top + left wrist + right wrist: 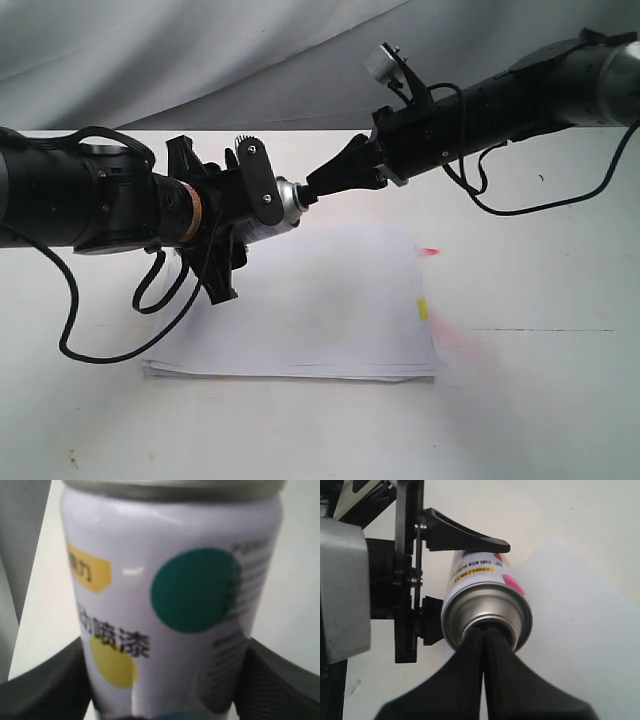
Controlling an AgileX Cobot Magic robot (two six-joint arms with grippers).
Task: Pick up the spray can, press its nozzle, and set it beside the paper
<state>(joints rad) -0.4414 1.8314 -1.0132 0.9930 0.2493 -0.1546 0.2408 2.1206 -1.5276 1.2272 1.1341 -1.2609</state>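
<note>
My left gripper [258,200] is shut on the spray can [283,206] and holds it lying sideways in the air above the paper [320,310]. In the left wrist view the can's white label [170,595] with teal and yellow dots fills the frame between the dark fingers [45,690]. My right gripper [312,188] is shut, and its joined tips push into the can's silver top [485,611]. The nozzle is hidden behind those tips [484,632]. The paper lies flat on the white table, with red [428,250] and yellow [423,310] tabs at its right edge.
A faint pink smear [462,346] marks the table just right of the paper. Grey cloth [200,60] hangs behind the table. Black cables [70,310] loop down from both arms. A thin seam line [540,330] crosses the tabletop at the right.
</note>
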